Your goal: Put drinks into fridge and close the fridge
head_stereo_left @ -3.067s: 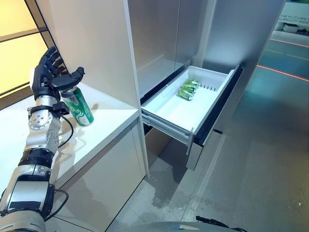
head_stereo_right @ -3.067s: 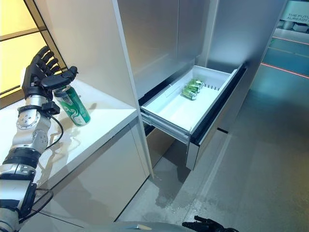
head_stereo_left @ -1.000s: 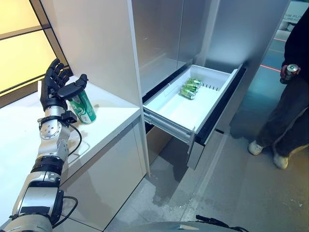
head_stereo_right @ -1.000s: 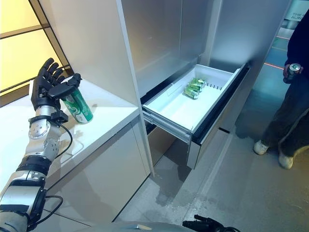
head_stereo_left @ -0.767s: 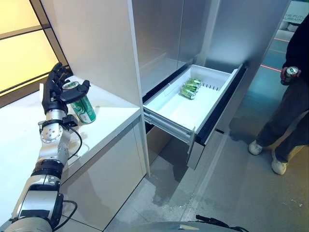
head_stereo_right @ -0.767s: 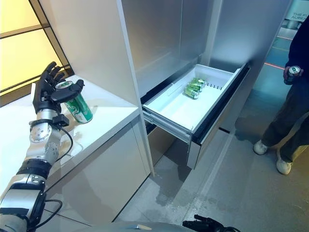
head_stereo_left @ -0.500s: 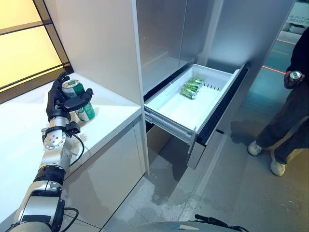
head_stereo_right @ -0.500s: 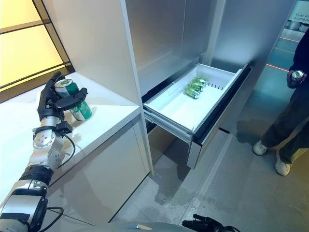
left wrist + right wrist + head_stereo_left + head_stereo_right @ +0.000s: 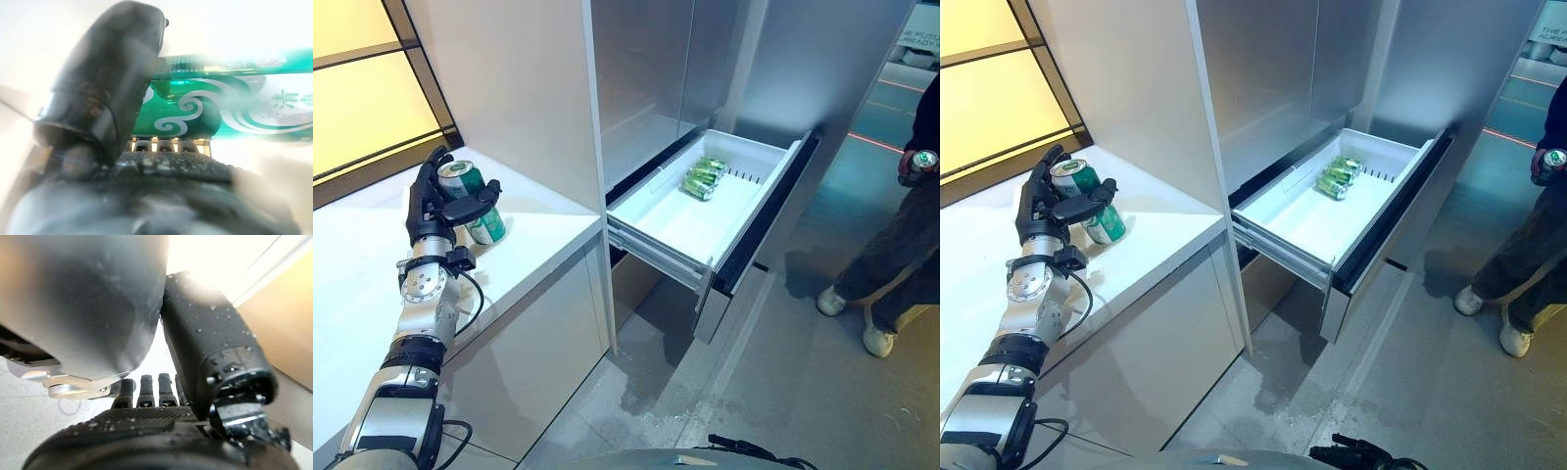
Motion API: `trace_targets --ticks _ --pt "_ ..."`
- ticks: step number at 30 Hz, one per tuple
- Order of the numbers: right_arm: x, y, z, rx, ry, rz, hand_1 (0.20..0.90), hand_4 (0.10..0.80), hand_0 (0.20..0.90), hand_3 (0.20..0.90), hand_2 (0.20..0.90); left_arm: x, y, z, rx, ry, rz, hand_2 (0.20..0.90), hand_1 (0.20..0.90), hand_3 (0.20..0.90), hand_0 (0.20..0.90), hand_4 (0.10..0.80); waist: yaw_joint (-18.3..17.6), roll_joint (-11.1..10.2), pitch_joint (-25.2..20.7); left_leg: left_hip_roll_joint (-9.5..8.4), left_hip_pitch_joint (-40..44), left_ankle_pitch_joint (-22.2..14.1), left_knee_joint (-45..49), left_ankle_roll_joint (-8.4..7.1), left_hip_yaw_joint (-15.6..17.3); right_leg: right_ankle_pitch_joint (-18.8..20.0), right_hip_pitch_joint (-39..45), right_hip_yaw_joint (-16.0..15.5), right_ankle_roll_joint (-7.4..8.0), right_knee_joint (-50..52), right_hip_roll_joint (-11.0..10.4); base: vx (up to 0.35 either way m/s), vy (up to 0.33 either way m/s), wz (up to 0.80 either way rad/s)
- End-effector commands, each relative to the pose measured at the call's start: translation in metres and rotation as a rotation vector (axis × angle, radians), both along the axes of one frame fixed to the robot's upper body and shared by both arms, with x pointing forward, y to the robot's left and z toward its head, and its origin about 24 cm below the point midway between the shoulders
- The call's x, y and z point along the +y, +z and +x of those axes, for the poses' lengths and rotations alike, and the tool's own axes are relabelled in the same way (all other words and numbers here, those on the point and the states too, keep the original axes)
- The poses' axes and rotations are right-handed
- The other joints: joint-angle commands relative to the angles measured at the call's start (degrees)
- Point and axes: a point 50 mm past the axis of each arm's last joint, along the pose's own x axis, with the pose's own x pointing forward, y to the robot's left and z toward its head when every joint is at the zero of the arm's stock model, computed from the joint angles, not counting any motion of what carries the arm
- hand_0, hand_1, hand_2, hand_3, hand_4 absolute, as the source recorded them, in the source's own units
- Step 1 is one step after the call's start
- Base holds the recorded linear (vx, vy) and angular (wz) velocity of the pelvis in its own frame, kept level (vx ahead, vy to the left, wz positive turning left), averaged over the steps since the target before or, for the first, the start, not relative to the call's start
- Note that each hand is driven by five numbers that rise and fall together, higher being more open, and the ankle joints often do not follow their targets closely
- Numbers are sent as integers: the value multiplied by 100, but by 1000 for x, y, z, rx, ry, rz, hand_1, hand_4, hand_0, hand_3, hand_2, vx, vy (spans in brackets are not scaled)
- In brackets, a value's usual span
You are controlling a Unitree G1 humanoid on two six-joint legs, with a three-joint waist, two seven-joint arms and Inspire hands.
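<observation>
Now, left hand [image 9: 438, 206] open round the green can [image 9: 473, 196] on the white surface [image 9: 533, 230], best closed and lifted straight before swinging toward the open drawer [image 9: 677, 230]; right hand open and empty.

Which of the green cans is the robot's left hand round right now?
The green can on the counter, standing upright on the white counter with the left hand open round it. The others lie in the open drawer.

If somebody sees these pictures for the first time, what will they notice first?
First, the robot's dark left hand open round a green drink can on the white counter at the left. Next, the open white fridge drawer in the middle, with more green cans lying at its far end. A person holding a can stands at the right edge.
</observation>
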Motion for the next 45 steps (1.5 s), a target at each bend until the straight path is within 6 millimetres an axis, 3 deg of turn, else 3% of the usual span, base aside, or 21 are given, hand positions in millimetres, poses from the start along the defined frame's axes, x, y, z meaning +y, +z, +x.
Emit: trace_targets --ticks 1,17,20,22,23,26,33,35,36,39,40,45 --pt "-7 -3 -29 106 48 -12 900 800 900 900 900 6 71 7 -323 9 33 900 900 900 900 800 19 14 -103 -606 7 -677 102 568 -57 -173 -382 85 314 581 -107 0 0 0" --pt "-6 -3 -29 110 61 -16 900 800 900 900 900 3 75 13 -336 -23 -13 900 900 900 900 800 -29 32 -146 -605 2 -684 108 561 -38 -204 -392 114 300 597 -101 0 0 0" --pt "-6 -3 -29 108 62 -16 900 800 900 900 900 2 75 13 -338 -27 -20 754 754 730 754 630 -35 33 -141 -608 4 -686 110 563 -36 -204 -396 118 300 604 -100 0 0 0" --pt "-6 -3 -28 109 63 -17 900 800 900 900 900 3 75 14 -338 -27 -22 613 613 565 613 465 -41 35 -144 -608 4 -688 107 563 -39 -208 -398 126 296 605 -96 0 0 0" --pt "-7 -3 -29 110 64 -17 900 800 900 900 900 3 75 14 -338 -31 -28 465 465 392 465 292 -44 36 -146 -610 3 -686 107 564 -45 -210 -400 132 294 607 -94 0 0 0" --pt "-6 -3 -29 109 63 -17 900 800 900 900 900 3 75 14 -336 -37 -35 356 356 266 356 166 -44 37 -149 -609 6 -688 100 565 -49 -212 -396 127 294 603 -96 0 0 0" --pt "-6 -3 -29 109 64 -18 900 800 900 900 900 3 76 15 -330 -37 -29 352 352 260 352 160 -53 37 -152 -610 4 -689 96 564 -55 -212 -396 132 297 599 -97 0 0 0" --pt "-6 -3 -30 111 64 -18 900 800 900 900 900 4 75 15 -329 -35 -30 415 415 335 415 235 -58 34 -150 -611 7 -692 100 564 -55 -213 -396 137 298 603 -97 0 0 0" --pt "-6 -3 -30 111 63 -18 900 800 900 900 900 4 75 15 -329 -35 -30 420 420 340 420 240 -58 34 -150 -611 7 -692 100 564 -54 -213 -395 138 297 603 -97 0 0 0" --pt "-7 -3 -30 111 65 -17 900 800 900 900 900 4 77 15 -339 -39 -31 387 387 302 387 202 -66 32 -155 -609 11 -695 100 564 -46 -215 -395 146 296 603 -90 0 0 0" --pt "-7 -3 -30 108 64 -16 900 800 900 900 900 3 78 15 -344 -43 -31 300 300 200 300 100 -68 30 -153 -607 11 -694 101 563 -43 -214 -396 146 295 606 -88 0 0 0" --pt "-5 -1 -19 45 76 -5 900 800 900 900 900 -7 96 15 -444 -115 -43 300 300 200 300 100 -65 21 -131 -590 20 -690 93 551 -26 -208 -391 135 297 607 -88 0 0 0"
